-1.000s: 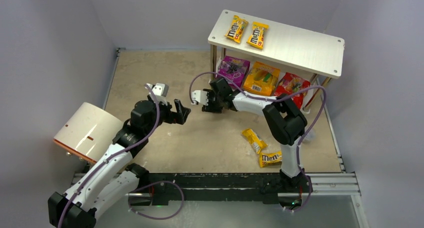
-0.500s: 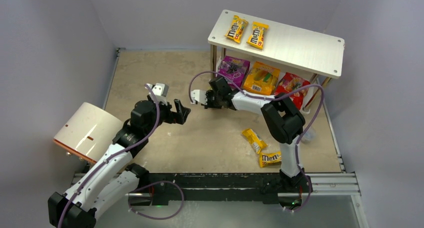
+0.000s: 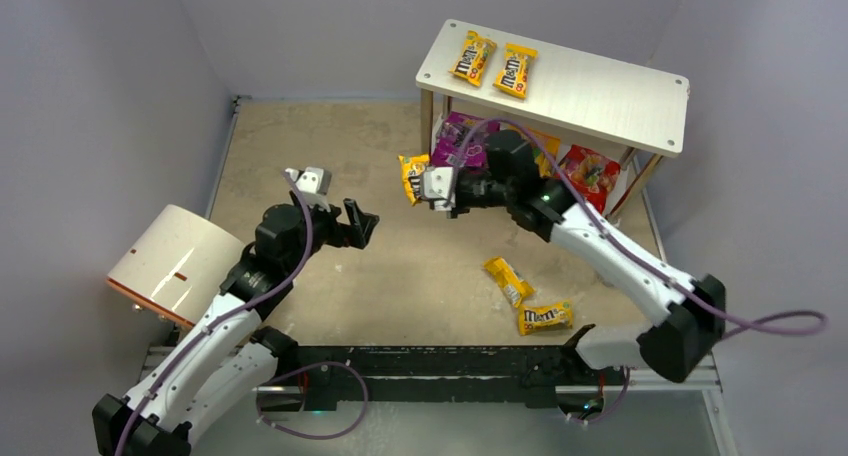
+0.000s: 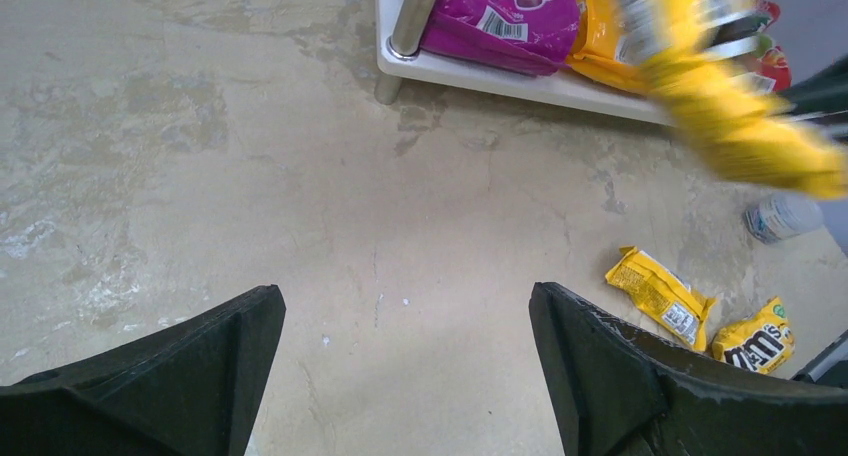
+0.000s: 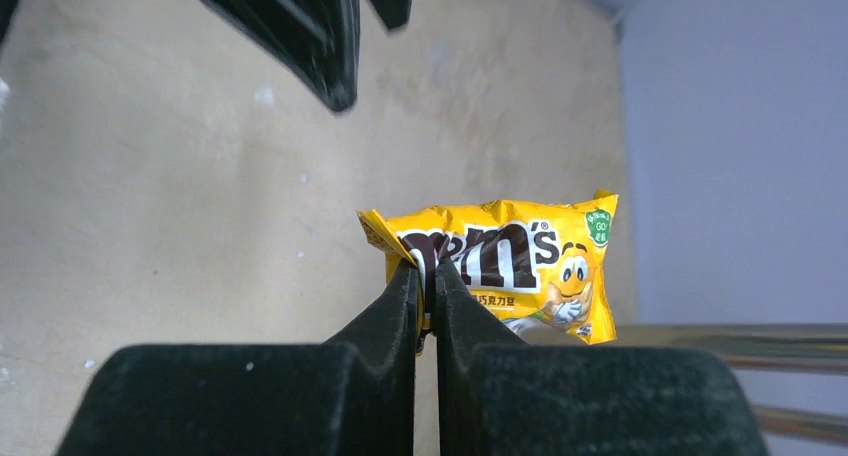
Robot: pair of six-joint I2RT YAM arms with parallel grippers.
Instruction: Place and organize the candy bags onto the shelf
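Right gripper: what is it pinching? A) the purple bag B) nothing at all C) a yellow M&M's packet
C: the right gripper has its fingers shut on the corner of a yellow M&M's packet.

**Your two arms, one build.** Left arm (image 3: pixel 235 311) and right arm (image 3: pixel 615 256): white links set between bulky black joint housings. A purple cable (image 3: pixel 818 321) runs along each arm. At each wrist you see a small white camera block (image 3: pixel 312 179). Left gripper (image 4: pixel 405 306) and right gripper (image 5: pixel 425 276): matte black fingers, wedge-shaped, with a faintly grainy surface. A green light (image 3: pixel 545 197) glows on a black housing of your right arm.
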